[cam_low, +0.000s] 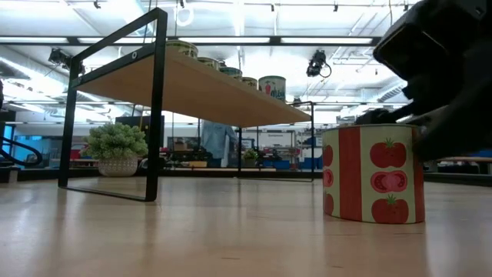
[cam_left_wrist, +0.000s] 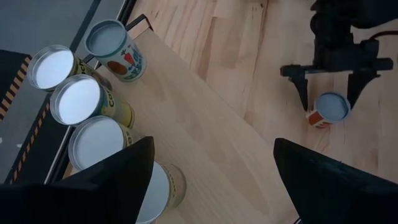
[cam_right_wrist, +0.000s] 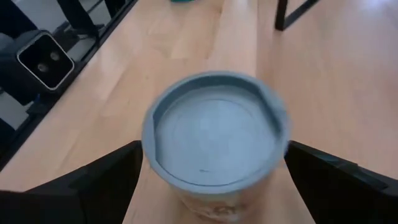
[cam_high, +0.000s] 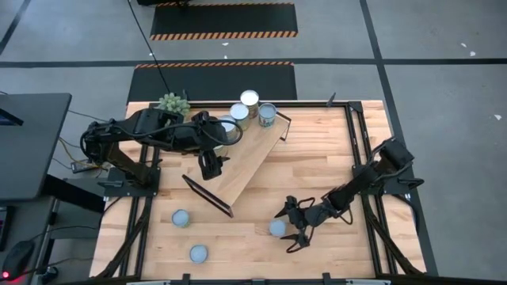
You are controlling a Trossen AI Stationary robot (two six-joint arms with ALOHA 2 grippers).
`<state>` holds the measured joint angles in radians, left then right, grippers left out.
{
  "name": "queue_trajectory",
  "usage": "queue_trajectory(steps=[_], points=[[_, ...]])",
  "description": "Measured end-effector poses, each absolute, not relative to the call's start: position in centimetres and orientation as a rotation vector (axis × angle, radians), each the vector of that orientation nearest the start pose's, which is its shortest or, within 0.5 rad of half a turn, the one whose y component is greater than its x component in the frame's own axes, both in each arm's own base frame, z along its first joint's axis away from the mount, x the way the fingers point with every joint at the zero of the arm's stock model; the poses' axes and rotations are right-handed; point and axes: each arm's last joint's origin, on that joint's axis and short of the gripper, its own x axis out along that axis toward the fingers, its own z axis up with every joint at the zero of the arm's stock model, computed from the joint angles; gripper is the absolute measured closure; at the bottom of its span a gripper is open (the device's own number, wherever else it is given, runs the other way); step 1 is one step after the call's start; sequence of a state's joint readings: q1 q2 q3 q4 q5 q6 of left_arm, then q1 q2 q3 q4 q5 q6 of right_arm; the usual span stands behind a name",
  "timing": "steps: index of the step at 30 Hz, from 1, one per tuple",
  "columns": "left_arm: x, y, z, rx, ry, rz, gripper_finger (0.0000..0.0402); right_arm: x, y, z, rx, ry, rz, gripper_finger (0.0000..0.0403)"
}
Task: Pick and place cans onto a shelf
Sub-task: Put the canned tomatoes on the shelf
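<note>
Right gripper (cam_high: 289, 226) sat open, fingers either side of a tomato-print can (cam_high: 277, 228) on the tabletop (cam_high: 333, 166), not clamped. Left gripper (cam_high: 209, 168) hung open above the shelf (cam_high: 245, 162), five cans (cam_left_wrist: 81, 99) lined beyond its fingertips.

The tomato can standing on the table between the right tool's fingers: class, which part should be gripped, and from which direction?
Grip the tomato can across its round side wall, near the top, coming in at a low slant from the side. It stands upright on the table, with its flat lid facing up and open space around it. The right tool is open, a finger on either side of the can, so it can simply close.
</note>
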<state>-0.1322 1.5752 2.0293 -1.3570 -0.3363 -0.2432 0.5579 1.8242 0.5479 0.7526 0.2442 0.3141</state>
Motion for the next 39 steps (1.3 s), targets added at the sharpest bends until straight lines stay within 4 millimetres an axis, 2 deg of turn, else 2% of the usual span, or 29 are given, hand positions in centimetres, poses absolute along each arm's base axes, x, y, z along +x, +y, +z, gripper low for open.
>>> queue_trajectory(steps=[12, 22, 26, 32, 39], points=[[27.3, -2.7, 45.4, -0.017, 0.849, 0.295, 0.0068, 28.2, 16.0, 8.0, 0.090, 0.481, 0.223, 0.0010], [27.3, -2.7, 45.4, -0.016, 0.850, 0.294, 0.0068, 28.3, 15.3, 8.1, 0.068, 0.507, 0.208, 0.0112], [27.3, -2.7, 45.4, -0.017, 0.850, 0.295, 0.0068, 28.6, 14.6, 8.5, 0.078, 0.509, 0.188, 0.0113], [27.3, -2.7, 45.4, -0.024, 0.848, 0.298, 0.0068, 29.2, 12.2, 11.0, 0.088, 0.499, 0.095, 0.0113], [27.3, -2.7, 45.4, -0.024, 0.847, 0.298, 0.0068, 29.1, 7.5, 15.9, 0.074, 0.447, -0.101, 0.0111]])
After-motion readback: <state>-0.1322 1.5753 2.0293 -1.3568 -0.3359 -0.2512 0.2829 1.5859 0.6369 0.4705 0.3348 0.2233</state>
